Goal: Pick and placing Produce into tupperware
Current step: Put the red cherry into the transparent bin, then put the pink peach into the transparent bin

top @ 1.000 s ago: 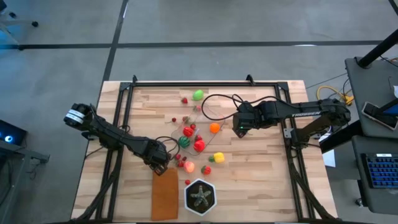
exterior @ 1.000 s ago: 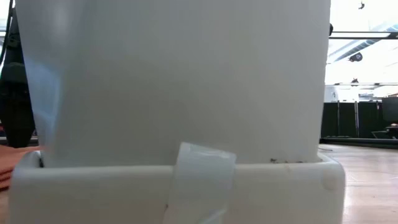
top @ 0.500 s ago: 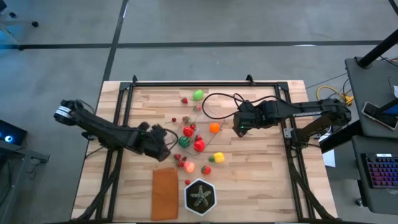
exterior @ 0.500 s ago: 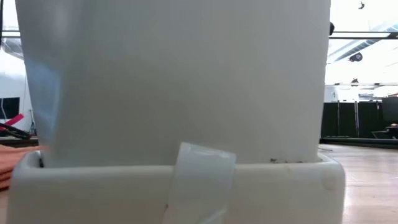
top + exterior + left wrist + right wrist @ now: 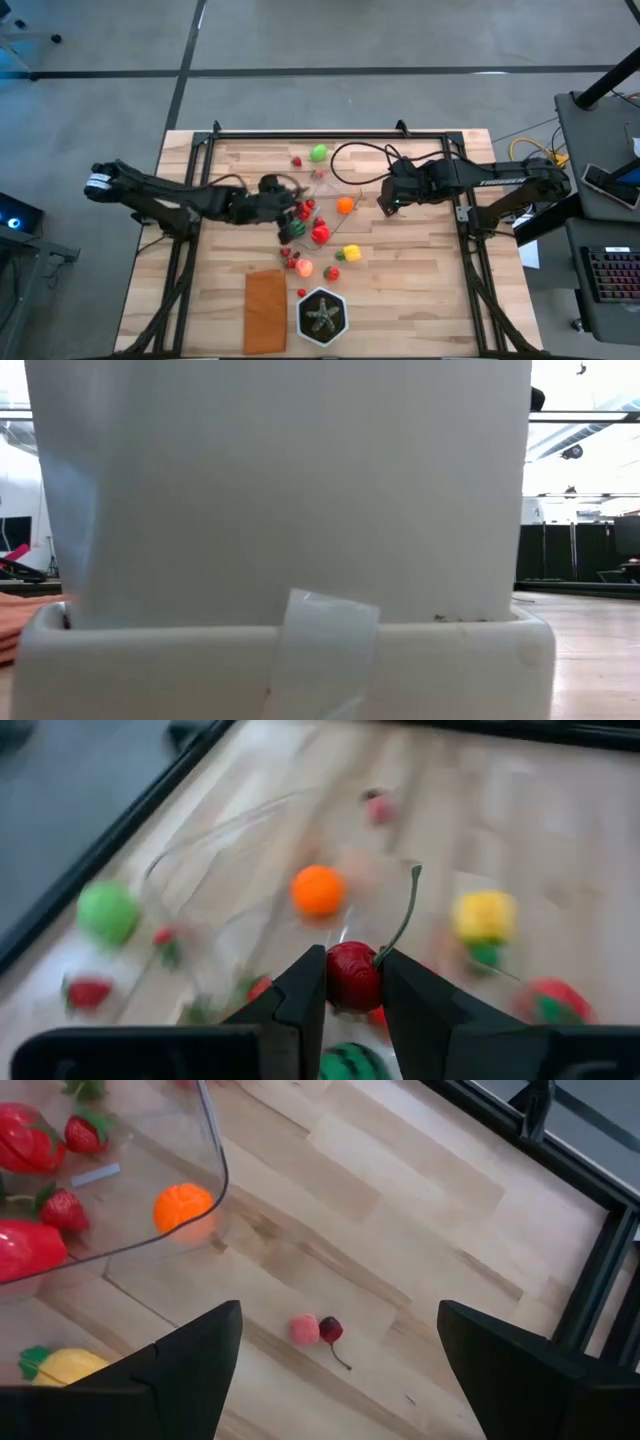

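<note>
So a red cherry (image 5: 352, 977) is pinched tight in the left gripper (image 5: 354, 982), probably over the tupperware (image 5: 150, 1230), while the right gripper (image 5: 335, 1350) is held wide open, empty.

The wooden table (image 5: 420, 290) has a black frame along its edges. On it lies the clear tupperware (image 5: 150, 1200), with an orange (image 5: 345, 205) and strawberries (image 5: 62, 1208) showing through it. Nearby on the boards lie a green fruit (image 5: 318, 153), a yellow piece (image 5: 351, 253), a cherry (image 5: 331, 1330) touching a pink piece (image 5: 304, 1329), an orange-brown rectangle (image 5: 264, 310) and a black pot (image 5: 322, 316).
</note>
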